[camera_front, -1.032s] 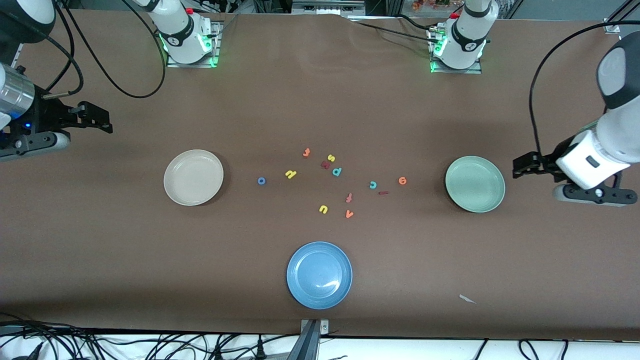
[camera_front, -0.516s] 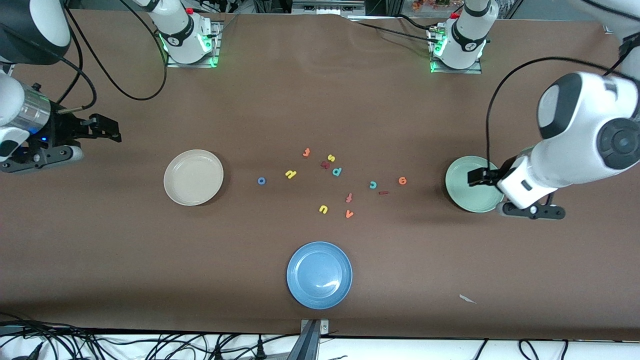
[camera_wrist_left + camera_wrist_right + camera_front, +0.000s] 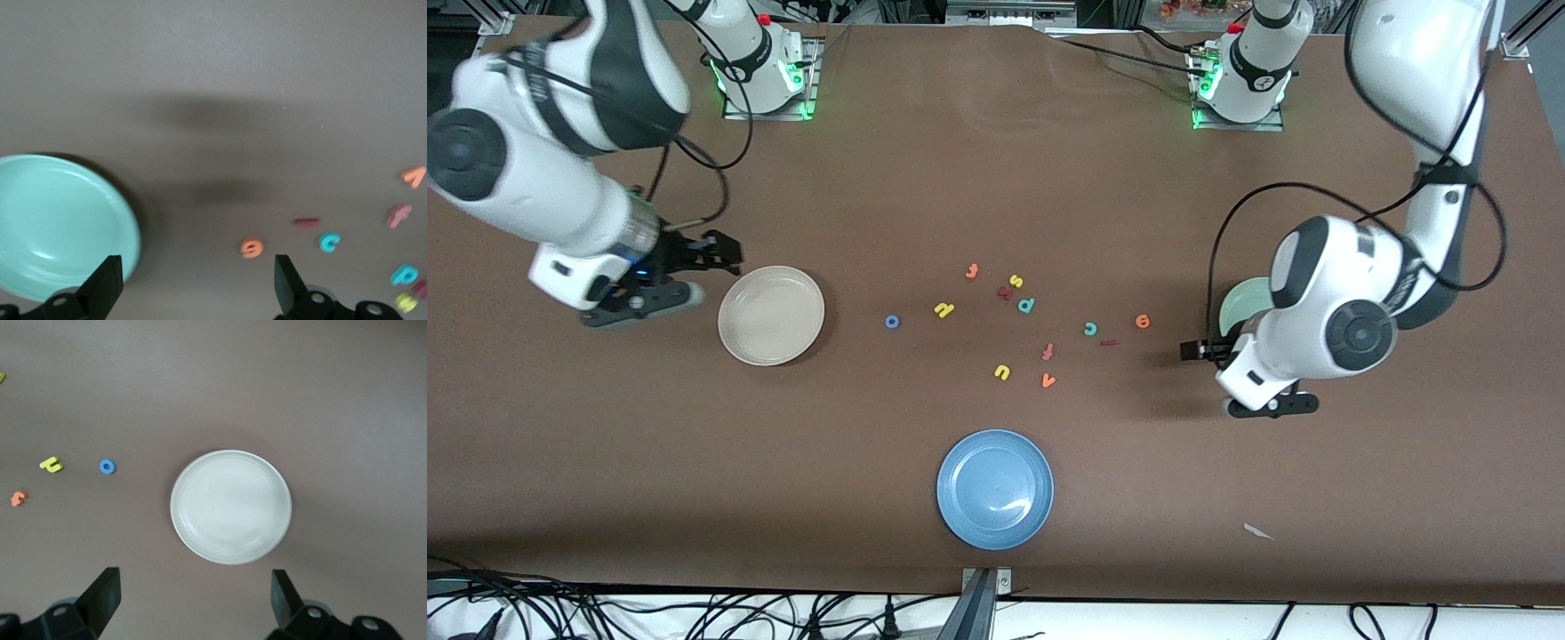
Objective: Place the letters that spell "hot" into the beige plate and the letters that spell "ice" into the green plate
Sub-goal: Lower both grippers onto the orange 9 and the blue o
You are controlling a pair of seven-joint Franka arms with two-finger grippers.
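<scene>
The beige plate (image 3: 771, 315) (image 3: 230, 507) lies bare, and my open right gripper (image 3: 725, 252) (image 3: 193, 597) hangs just beside its rim, holding nothing. Toward the table's middle lie the blue "o" (image 3: 892, 322) (image 3: 107, 466), yellow "h" (image 3: 944, 309) (image 3: 50, 463) and orange "t" (image 3: 972, 271) (image 3: 18, 498). My left arm covers much of the green plate (image 3: 1238, 307) (image 3: 60, 227). My left gripper (image 3: 1193, 349) (image 3: 195, 283) is open and empty above the table between that plate and the orange "e" (image 3: 1143, 321) (image 3: 251, 248), dark red "i" (image 3: 1109, 342) (image 3: 307, 223) and teal "c" (image 3: 1089, 329) (image 3: 329, 241).
A blue plate (image 3: 995, 489) sits nearest the front camera. Other letters lie among the task's ones: a teal "p" (image 3: 1026, 305), a yellow "s" (image 3: 1015, 281), a red-orange "f" (image 3: 1048, 351), a second yellow arch (image 3: 1001, 372) and an orange "v" (image 3: 1048, 380).
Both arms swung in from the table's ends. The right gripper came up beside the beige plate. The left gripper passed over the green plate toward the letters. No letter moved.
</scene>
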